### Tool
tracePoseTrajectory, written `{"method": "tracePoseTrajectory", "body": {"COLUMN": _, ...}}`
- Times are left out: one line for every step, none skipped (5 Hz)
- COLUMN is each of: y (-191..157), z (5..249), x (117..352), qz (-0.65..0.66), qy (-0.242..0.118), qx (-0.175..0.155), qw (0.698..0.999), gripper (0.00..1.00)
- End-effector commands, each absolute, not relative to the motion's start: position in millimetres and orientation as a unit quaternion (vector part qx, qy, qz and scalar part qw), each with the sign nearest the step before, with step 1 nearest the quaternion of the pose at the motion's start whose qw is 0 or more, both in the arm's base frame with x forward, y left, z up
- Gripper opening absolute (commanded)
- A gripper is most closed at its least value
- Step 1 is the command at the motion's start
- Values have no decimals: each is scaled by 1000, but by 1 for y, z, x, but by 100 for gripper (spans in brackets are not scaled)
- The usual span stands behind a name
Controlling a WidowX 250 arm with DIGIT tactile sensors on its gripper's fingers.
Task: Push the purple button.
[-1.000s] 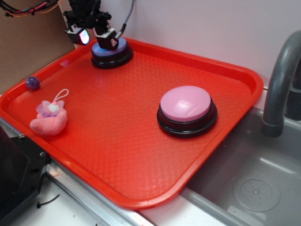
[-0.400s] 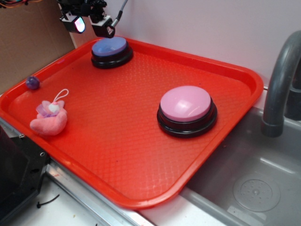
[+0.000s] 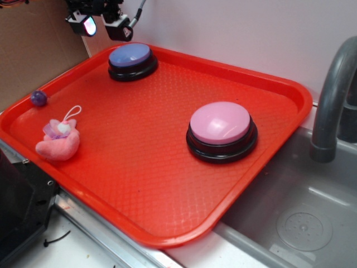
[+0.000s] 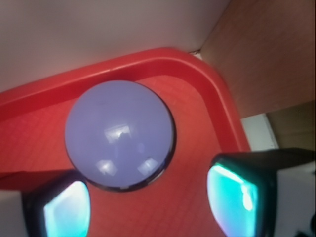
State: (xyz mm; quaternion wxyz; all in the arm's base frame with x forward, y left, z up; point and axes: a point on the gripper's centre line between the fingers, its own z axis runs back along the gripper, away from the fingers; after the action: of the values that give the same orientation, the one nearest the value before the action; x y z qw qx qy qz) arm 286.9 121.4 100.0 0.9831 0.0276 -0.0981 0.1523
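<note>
Exterior | purple button (image 3: 130,55): glossy periwinkle dome, black base (tray corner) | end effector (image 3: 104,25): parted, empty, above

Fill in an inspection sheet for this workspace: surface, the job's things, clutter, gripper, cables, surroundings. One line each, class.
Surface: red tray with a textured floor, resting beside a sink.
Job's things: purple button on a black base, at the tray's far corner, nothing touching it.
Clutter: pink button toward the tray's right side; pink plush toy and small purple ball near the left rim.
Gripper: gripper hangs open above the purple button, fingers apart and clear of it.
Cables: grey cable running up from the gripper; coloured wires at the top left corner.
Surroundings: grey sink and faucet to the right, white wall behind, brown board at left.
</note>
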Motion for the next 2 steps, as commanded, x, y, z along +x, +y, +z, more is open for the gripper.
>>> {"method": "tracePoseTrajectory", "body": {"y": 114, "z": 140, "x": 282, "qz": 150, "qy": -135, "qx": 53, "qw": 978, "gripper": 100}}
{"method": "tracePoseTrajectory", "body": {"y": 109, "z": 151, "x": 277, "qz": 152, "qy": -144, "qx": 58, "qw": 976, "gripper": 100}}
